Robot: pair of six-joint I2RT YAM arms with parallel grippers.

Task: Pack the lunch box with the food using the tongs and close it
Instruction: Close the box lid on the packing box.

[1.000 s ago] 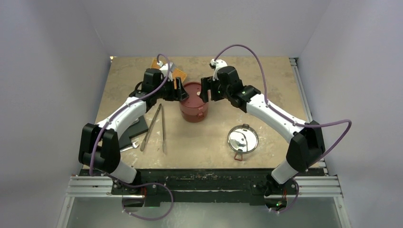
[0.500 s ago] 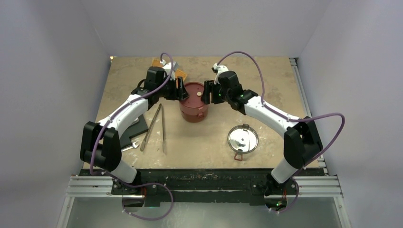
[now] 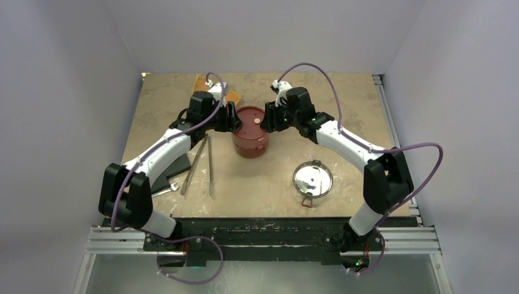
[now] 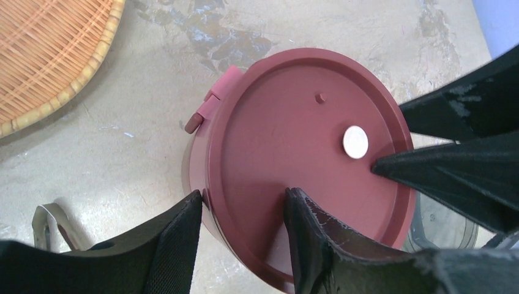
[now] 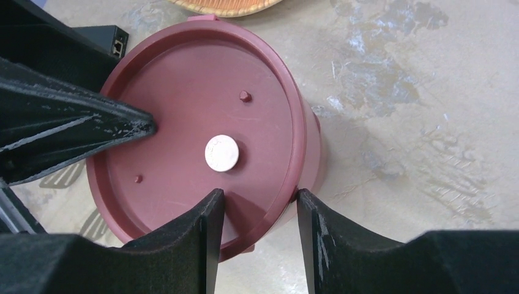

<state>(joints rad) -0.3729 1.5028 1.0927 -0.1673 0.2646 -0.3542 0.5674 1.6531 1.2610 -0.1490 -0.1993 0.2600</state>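
The dark-red lunch box (image 3: 250,136) stands mid-table with a flat disc lid (image 4: 287,147) on top. On that lid is a white round knob, also in the right wrist view (image 5: 221,152). My left gripper (image 4: 243,196) is open and straddles the left rim: its outer finger touches the wall and its inner finger rests over the lid. My right gripper (image 5: 259,195) is open and straddles the opposite rim the same way. The silvery tongs (image 3: 202,162) lie on the table left of the box, held by neither gripper.
A smoky clear lid (image 3: 312,179) lies at the front right. An orange woven tray (image 4: 49,55) sits behind the box, partly under my left wrist. A short wrench (image 3: 171,187) and a dark flat block (image 3: 174,166) lie under my left arm.
Both grippers have stayed at the lunch box's rim on either side, and their jaws have narrowed. The box, tongs and clear lid have not moved.
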